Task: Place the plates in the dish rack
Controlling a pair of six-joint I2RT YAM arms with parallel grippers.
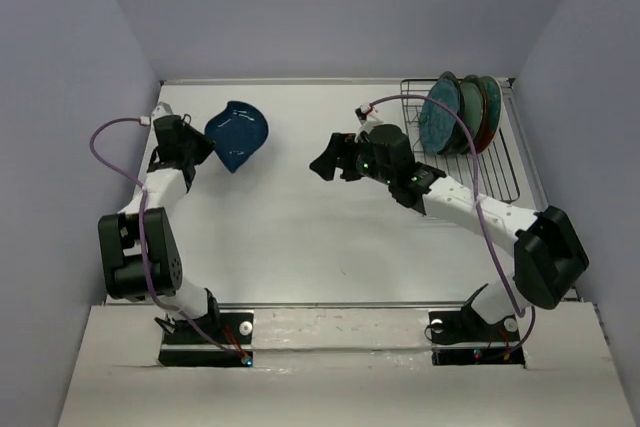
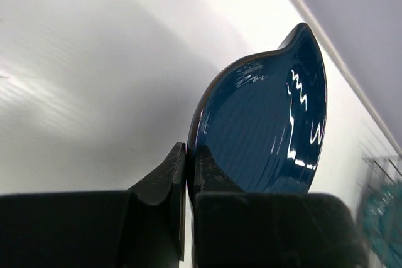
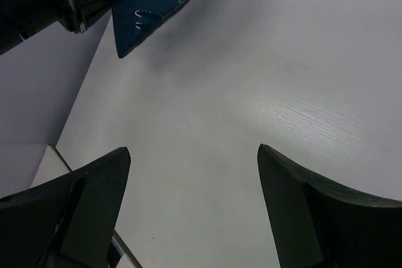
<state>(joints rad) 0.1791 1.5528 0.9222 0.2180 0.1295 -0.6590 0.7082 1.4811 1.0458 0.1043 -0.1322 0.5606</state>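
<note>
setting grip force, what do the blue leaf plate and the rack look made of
The leaf plate looks like glazed ceramic: glossy dark blue, with sharp white glints and faint ribbing. The rack is a thin dark wire grid, probably coated metal; its finish is too small to judge.

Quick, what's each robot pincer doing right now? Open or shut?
Left pincer: closed, pinching the rim of the blue leaf-shaped plate.
Right pincer: open, holding nothing.
</note>
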